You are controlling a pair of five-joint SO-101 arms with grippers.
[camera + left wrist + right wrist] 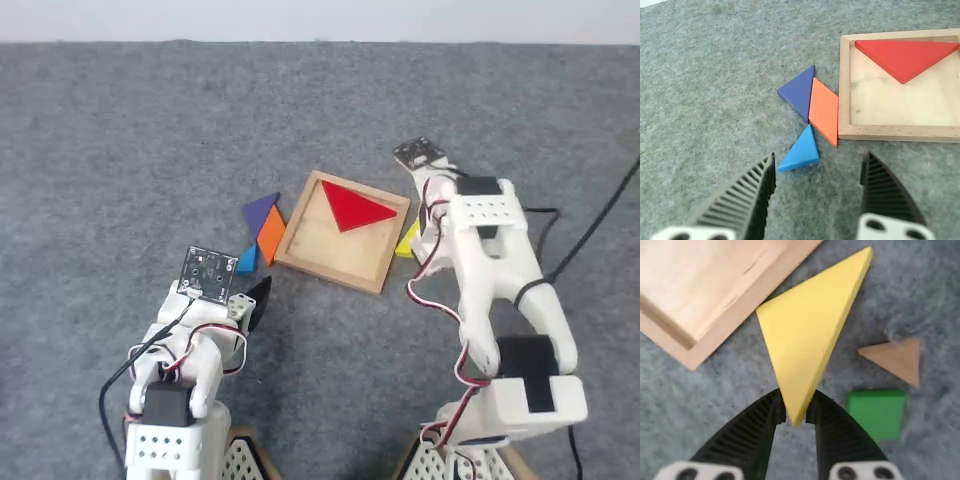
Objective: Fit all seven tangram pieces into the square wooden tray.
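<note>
The square wooden tray (296,250) lies mid-table with a red triangle (352,207) in its far corner. Against its left side lie a purple triangle (261,209), an orange parallelogram (271,234) and a small blue triangle (247,260). My left gripper (817,172) stands open just short of the blue triangle (800,151). My right gripper (795,415) is shut on one corner of the yellow triangle (810,332), right of the tray (700,285). A small tan triangle (896,359) and a green square (876,410) lie beside it.
Grey felt covers the whole table (150,130). A black cable (600,225) runs off to the right behind the right arm. Open felt lies to the left and beyond the tray.
</note>
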